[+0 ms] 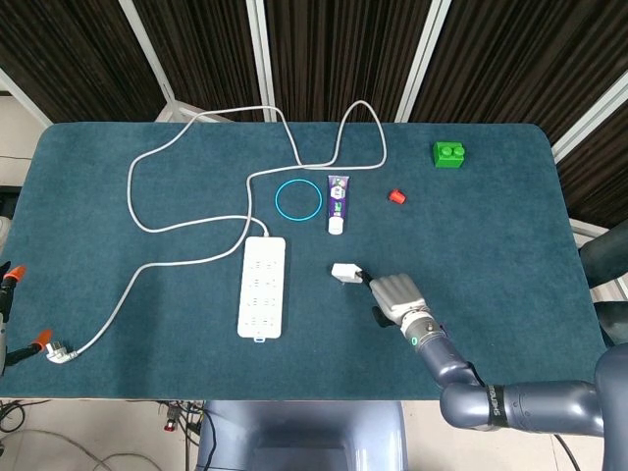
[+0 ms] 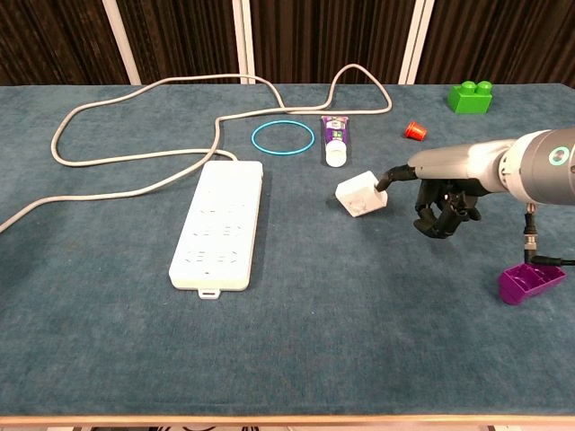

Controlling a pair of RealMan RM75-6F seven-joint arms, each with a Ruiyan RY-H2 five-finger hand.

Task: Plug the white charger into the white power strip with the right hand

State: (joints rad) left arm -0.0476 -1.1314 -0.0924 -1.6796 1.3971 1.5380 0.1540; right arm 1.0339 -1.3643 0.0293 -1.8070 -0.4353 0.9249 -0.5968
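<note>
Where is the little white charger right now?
In the chest view the white charger sits near the table's middle, right of the white power strip, just below the purple tube, with the right hand touching it.
</note>
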